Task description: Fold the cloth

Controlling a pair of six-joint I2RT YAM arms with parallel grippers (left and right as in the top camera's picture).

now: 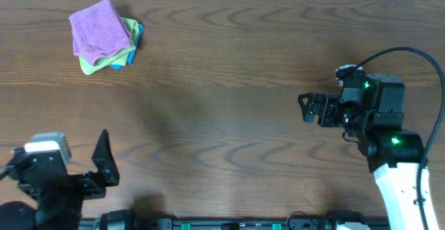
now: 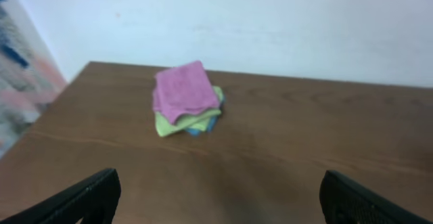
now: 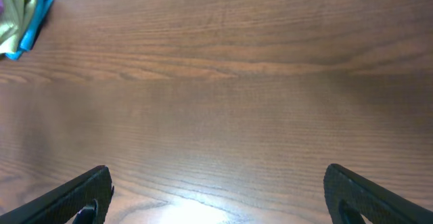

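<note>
overhead: purple cloth (image 1: 99, 27) sits folded on top of the stack (image 1: 94, 64) in the far left corner, looks done to me. left wrist: left gripper (image 2: 220, 193) spread wide, holding nothing. right wrist: right gripper (image 3: 216, 190) same, well apart from it.

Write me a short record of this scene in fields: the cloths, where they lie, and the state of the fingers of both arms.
cloths: purple cloth on top, green cloth under it, blue cloth at the bottom
state: folded, stacked together
place: far left part of the table
left fingers: open, empty, apart from the cloths
right fingers: open, empty, over bare wood
</note>
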